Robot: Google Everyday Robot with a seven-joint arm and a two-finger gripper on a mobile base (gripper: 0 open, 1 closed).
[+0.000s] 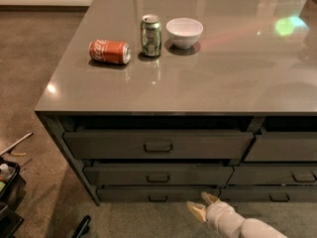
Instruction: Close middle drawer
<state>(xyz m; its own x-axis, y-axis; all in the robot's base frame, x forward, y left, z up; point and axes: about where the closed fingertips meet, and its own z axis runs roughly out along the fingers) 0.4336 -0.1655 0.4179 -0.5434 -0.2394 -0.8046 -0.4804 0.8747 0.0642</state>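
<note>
The middle drawer (198, 174) is the dark grey front of medium height in the left stack under the counter, with a small loop handle (158, 178) at its centre. Its front sits a little behind the taller top drawer (99, 144) and ahead of the slim bottom drawer (124, 194). Its inside is hidden. My gripper (202, 206) is low at the bottom of the view, in front of the bottom drawer's right end and below the middle drawer, touching neither. Its two beige fingertips (196, 211) stand apart, holding nothing.
On the grey countertop (237, 78) lie a red can (109, 51) on its side, an upright green can (150, 35) and a white bowl (184, 32). More drawers (282, 148) are on the right. Dark clutter (7, 187) sits on the floor at the left.
</note>
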